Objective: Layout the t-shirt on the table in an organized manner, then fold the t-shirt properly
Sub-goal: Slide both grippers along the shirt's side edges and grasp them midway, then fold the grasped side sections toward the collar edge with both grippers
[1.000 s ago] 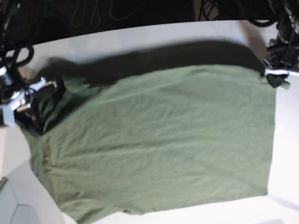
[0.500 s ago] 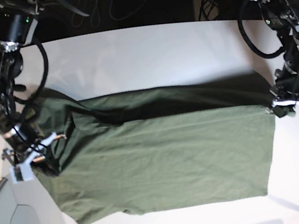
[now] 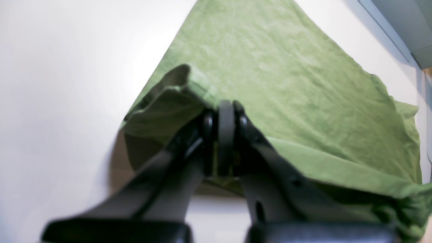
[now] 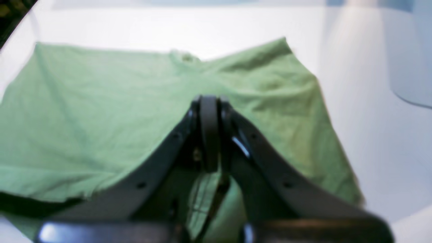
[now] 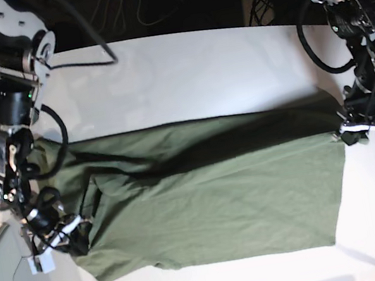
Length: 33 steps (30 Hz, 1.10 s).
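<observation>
Both arms are mid-fold here — the t-shirt [image 5: 210, 194] lies spread across the middle of the white table [image 5: 183, 70], and its far edge is lifted and carried toward the near hem, so a doubled band of cloth runs across the top of the garment. The left gripper [image 5: 358, 133] is pinched tight on the cloth at the shirt's corner on the base view's right side; its wrist view shows the jaws closed with green fabric bunched around the tips. The right gripper [image 5: 64, 238] is clamped on the sleeve end of the same edge, low near the table's front, jaws closed on fabric. The step in hand looks like a lengthwise fold in half. Next, I'd judge, both arms need to bring the held edge level with the near hem, set it down evenly — then let go without dragging the layer askew.
</observation>
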Motion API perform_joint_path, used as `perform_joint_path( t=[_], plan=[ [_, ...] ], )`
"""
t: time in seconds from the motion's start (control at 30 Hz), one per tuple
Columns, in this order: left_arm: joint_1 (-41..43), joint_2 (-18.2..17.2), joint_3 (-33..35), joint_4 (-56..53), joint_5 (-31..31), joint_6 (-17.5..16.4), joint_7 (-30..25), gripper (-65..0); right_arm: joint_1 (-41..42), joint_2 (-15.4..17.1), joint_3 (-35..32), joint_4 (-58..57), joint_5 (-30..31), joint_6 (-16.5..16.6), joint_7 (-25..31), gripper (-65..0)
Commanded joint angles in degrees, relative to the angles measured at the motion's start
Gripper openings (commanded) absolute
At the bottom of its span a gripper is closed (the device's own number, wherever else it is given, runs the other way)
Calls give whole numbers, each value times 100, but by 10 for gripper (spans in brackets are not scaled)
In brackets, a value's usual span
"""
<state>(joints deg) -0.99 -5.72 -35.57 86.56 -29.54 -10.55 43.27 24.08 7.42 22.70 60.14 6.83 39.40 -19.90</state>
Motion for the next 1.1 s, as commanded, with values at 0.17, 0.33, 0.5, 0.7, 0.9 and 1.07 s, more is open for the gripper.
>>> perform_joint_path(
  t=[0.17, 0.33, 0.5, 0.7, 0.9, 1.07],
  plan=[
    [-2, -66, -16, 95, -48, -40, -102, -641, 551, 396, -771, -533, 113, 60, 192, -650],
    [-2, -66, -16, 95, -48, -40, -120, -641, 630, 432, -1149, -867, 113, 60, 729, -650],
    [-54, -66, -8, 95, -48, -40, -138, -641, 735, 440, -1211, -1078, 113, 60, 940, -650],
    [-353, -66, -8, 16, -39, -40, -146, -641, 841, 440, -1211, -1192, 113, 60, 940, -650],
    [-951, -66, -8, -678, -39, -40, -146, -638, 806, 440, -1211, -1192, 113, 60, 940, -650],
    [-1206, -163, -8, -1241, -39, -40, -146, -636, 797, 546, -1211, -1201, 113, 60, 913, -650]
  ],
)
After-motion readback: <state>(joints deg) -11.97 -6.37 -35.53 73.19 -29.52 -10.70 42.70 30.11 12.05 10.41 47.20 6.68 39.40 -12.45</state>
